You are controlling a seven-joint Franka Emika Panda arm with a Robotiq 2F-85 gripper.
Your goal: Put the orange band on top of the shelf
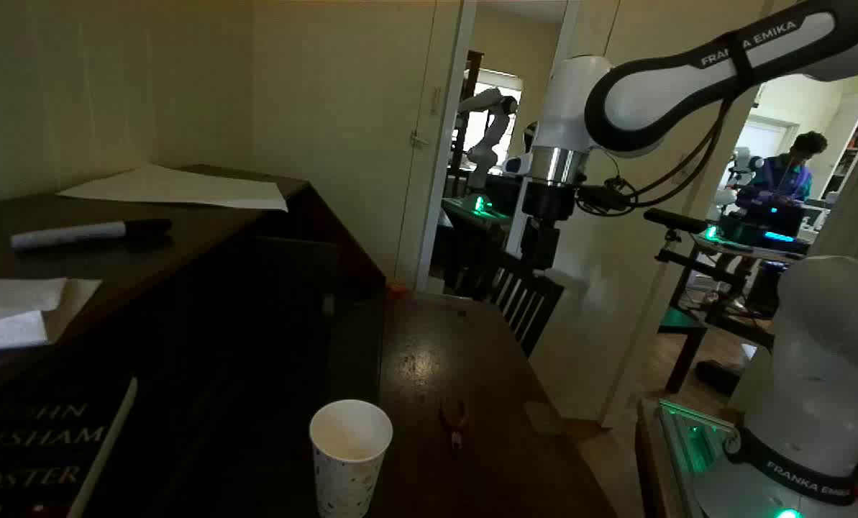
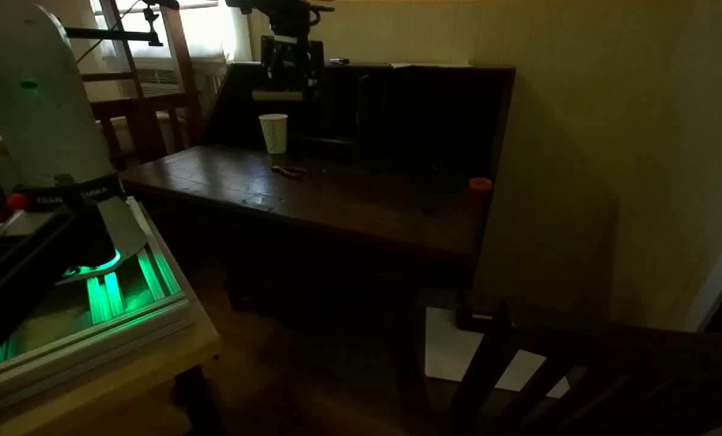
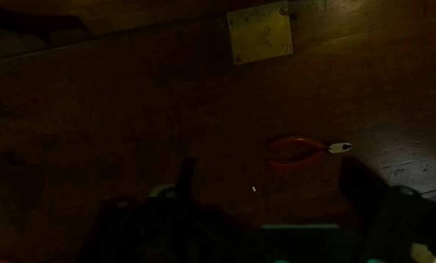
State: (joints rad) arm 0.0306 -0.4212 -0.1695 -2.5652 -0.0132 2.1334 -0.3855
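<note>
I cannot make out a separate flat orange band. Red-handled pliers (image 3: 314, 157) lie flat on the dark table in the wrist view; they also show in both exterior views (image 1: 454, 417) (image 2: 289, 171). An orange-red round-topped thing stands at the table's corner in both exterior views (image 1: 397, 290) (image 2: 480, 184). The shelf, a dark brown cabinet, rises behind the table (image 1: 191, 262) (image 2: 501, 91). My gripper (image 3: 269, 160) is open, its fingers wide apart with nothing between them. It hangs high above the table in both exterior views (image 1: 540, 252) (image 2: 291, 79).
A white paper cup (image 1: 352, 457) stands on the table (image 1: 464, 338) near the pliers. On the shelf top lie a marker pen (image 1: 90, 233), a paper sheet (image 1: 177, 188) and folded paper (image 1: 11, 316). A book (image 1: 40, 446) sits lower left. A chair (image 1: 533, 302) stands beyond the table.
</note>
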